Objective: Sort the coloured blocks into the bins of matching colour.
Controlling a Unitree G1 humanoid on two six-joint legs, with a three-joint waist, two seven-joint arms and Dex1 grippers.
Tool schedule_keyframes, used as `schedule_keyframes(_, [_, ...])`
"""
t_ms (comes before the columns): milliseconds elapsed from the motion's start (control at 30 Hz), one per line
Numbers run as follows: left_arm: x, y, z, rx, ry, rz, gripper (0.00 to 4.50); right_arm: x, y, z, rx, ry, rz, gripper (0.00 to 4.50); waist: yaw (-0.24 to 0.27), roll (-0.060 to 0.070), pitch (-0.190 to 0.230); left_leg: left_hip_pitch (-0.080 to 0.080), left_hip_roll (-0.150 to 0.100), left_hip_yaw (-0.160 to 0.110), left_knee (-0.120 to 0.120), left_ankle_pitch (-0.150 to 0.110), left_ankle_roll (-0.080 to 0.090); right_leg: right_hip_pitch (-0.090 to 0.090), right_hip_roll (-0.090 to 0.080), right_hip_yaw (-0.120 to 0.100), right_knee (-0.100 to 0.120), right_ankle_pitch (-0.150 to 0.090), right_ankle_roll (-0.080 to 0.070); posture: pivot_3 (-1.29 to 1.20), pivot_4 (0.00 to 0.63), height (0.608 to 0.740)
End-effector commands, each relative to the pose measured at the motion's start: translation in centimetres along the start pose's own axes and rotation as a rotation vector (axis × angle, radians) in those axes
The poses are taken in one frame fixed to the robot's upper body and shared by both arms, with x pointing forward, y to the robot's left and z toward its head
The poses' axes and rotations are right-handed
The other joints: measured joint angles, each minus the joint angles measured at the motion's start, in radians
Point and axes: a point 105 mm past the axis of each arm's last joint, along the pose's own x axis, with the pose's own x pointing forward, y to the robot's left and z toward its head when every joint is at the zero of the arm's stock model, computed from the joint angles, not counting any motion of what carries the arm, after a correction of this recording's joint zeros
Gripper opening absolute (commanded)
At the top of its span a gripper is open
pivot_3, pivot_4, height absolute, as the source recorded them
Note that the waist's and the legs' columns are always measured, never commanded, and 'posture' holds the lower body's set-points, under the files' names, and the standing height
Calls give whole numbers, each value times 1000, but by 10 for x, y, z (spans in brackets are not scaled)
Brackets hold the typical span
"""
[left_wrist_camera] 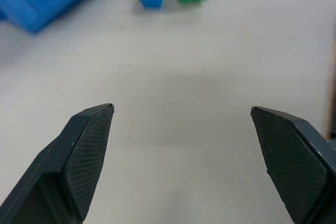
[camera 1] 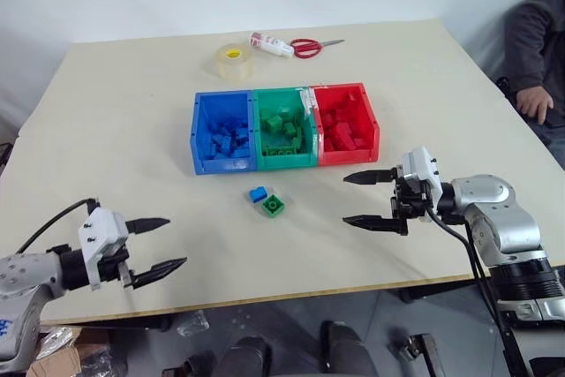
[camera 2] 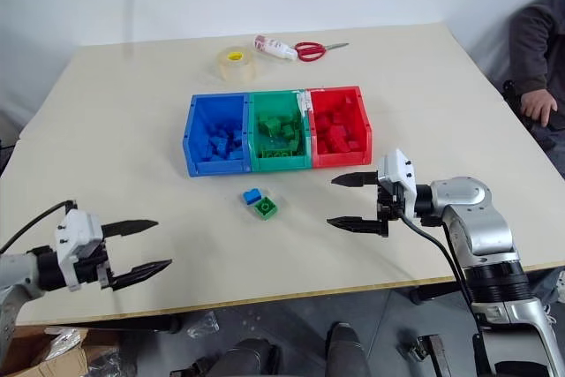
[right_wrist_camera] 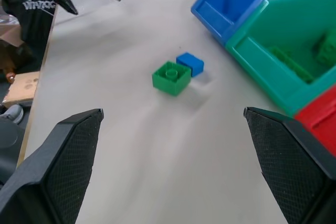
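left hand (camera 1: 159, 245): fingers spread wide, holding nothing, low over the near left of the surface (camera 1: 115, 112)
blue bin (camera 1: 222, 132): left end of the joined row, mid-surface, blue blocks inside
tape roll (camera 1: 234, 61): far side, beyond the bins
blue block (camera 1: 258, 193): loose on the surface just near of the bins, touching or just beside the green block
green block (camera 1: 273, 206): loose, just right and near of the blue block
green bin (camera 1: 284, 128): middle of the row, green blocks inside
scissors (camera 1: 311, 46): far side, red handles, right of the tape roll
red bin (camera 1: 345, 124): right end, red blocks inside
right hand (camera 1: 362, 199): fingers spread wide, empty, pointing left, near right of the red bin
person (camera 1: 536, 77): far right edge
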Motion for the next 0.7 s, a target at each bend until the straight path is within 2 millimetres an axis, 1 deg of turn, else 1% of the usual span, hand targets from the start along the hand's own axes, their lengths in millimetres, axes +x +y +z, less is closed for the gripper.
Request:
schedule_keyframes(33, [-5, -2, 16, 59, -39, 16, 4445, -1, 0, 9, -37, -32, 23, 4500, 6, 0, 0, 0, 0, 0, 0, 0, 0, 0, 0, 0, 0, 0, 0, 0, 150, 740])
schedule_keyframes(200, [9, -5, 22, 71, -70, 18, 4445, 1, 0, 9, -40, -35, 41, 4500, 6, 0, 0, 0, 0, 0, 0, 0, 0, 0, 0, 0, 0, 0, 0, 0, 150, 740])
schedule_keyframes(300, [34, -11, 33, 92, -114, -23, 4445, 2, -1, 9, -46, -37, 38, 4500, 8, 0, 0, 0, 0, 0, 0, 0, 0, 0, 0, 0, 0, 0, 0, 0, 150, 740])
schedule_keyframes(400, [61, -15, 48, 116, -174, -50, 4445, 3, -1, 9, -53, -38, 32, 4500, 7, 0, 0, 0, 0, 0, 0, 0, 0, 0, 0, 0, 0, 0, 0, 0, 150, 740])
schedule_keyframes(533, [87, -20, 63, 151, -229, -107, 4445, 5, 1, 13, -55, -69, 25, 4500, 4, 0, 0, 0, 0, 0, 0, 0, 0, 0, 0, 0, 2, 0, 0, 0, 150, 740])
schedule_keyframes(600, [97, -19, 69, 158, -247, -118, 4445, 5, 2, 15, -56, -86, 22, 4500, 2, 0, 0, 0, 0, 0, 0, 0, 0, 0, 0, 0, 2, 0, 0, 0, 150, 740])
schedule_keyframes(700, [105, -17, 69, 178, -238, -135, 4445, 4, 6, 18, -56, -128, 28, 4500, -4, 0, 0, 0, 0, 0, 0, 0, 0, 0, 0, 0, 2, 0, 0, 0, 150, 740])
